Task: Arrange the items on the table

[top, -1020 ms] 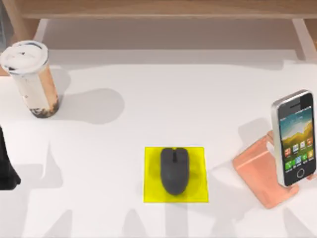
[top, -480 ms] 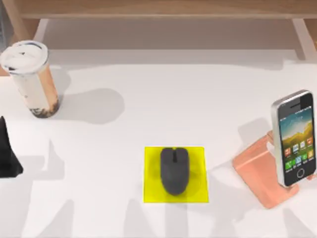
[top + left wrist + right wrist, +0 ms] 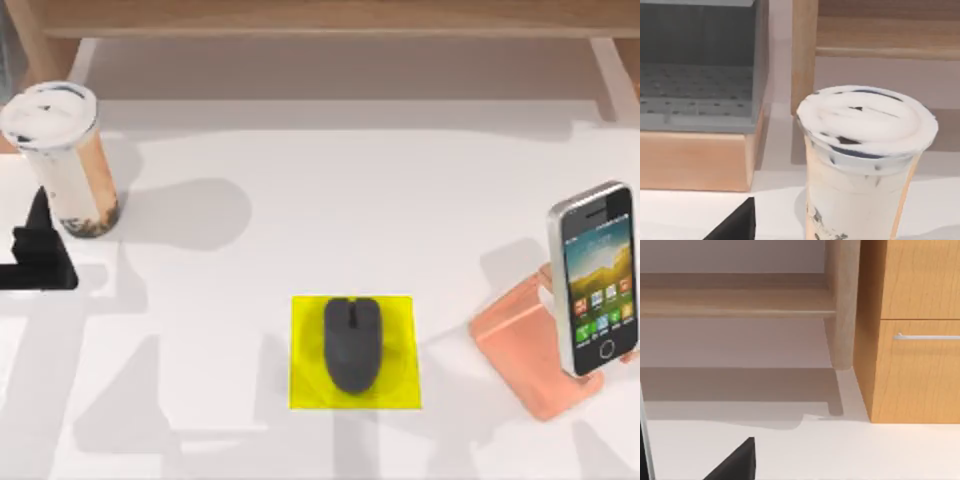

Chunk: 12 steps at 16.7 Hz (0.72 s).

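**Top view: left gripper by the cup, mouse on pad, phone on stand**

Top view, far left edge of table (image 3: 330, 200): left gripper (image 3: 38, 258), black, just beside the cup (image 3: 62, 160), on its near-left side, low against the cup's base. Touching or a hair apart, cannot tell. Fingers state: cannot tell, dark shape only. Cup upright, white lid on, brown milky drink with dark bits at the bottom, standing at the table's back left corner area.

Mouse (image 3: 351, 343), dark grey, lying flat on the yellow pad (image 3: 305, 385), roughly centred on it, scroll wheel end pointing toward the back. Pad near the front middle of the table, well apart from cup and phone.

Phone (image 3: 595, 278), silver edge, colourful icon screen lit, propped tilted on the copper-pink stand (image 3: 515, 345) at the right side of the table, screen facing up and toward the front. Wooden shelf (image 3: 320, 20) along the back edge.

Left wrist view: cup (image 3: 865, 160) close and upright, lid smeared with dark streaks, a black finger (image 3: 737, 225) low beside it, apart from the cup wall here. Grey perforated tray and wooden shelf post behind.

Right wrist view: white table, wooden shelf, a wooden drawer front with metal handle (image 3: 927, 336), one black finger tip (image 3: 737, 462) at the frame's lower edge. Right fingers open or closed: cannot tell.
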Available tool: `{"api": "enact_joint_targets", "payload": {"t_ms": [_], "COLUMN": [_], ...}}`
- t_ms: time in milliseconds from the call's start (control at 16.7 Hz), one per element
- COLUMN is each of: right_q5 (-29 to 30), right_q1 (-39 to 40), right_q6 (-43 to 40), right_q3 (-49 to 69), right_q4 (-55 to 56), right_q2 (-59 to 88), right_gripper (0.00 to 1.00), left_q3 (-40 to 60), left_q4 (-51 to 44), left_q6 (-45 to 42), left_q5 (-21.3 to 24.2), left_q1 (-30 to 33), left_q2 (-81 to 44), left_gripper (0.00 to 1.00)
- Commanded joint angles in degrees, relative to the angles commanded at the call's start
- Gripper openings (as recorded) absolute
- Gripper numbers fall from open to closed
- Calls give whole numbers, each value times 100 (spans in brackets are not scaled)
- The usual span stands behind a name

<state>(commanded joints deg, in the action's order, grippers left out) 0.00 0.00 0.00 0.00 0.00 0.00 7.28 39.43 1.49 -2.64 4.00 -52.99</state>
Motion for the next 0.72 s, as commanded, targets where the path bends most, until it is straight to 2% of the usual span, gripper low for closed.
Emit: {"api": "enact_joint_targets", "payload": {"t_ms": [420, 720], "right_q5": [0, 0], "right_q1": [0, 0], "right_q6": [0, 0], "right_q3": [0, 0], "right_q4": [0, 0], "right_q2": [0, 0], "right_gripper": [100, 100], "left_q3": [757, 1352], "left_q4": [2724, 4238], "left_q6": [-65, -122], "left_q5": [5, 55], "left_q1": [123, 102], "left_q2": [-3849, -5795], "left_gripper": [100, 100]}}
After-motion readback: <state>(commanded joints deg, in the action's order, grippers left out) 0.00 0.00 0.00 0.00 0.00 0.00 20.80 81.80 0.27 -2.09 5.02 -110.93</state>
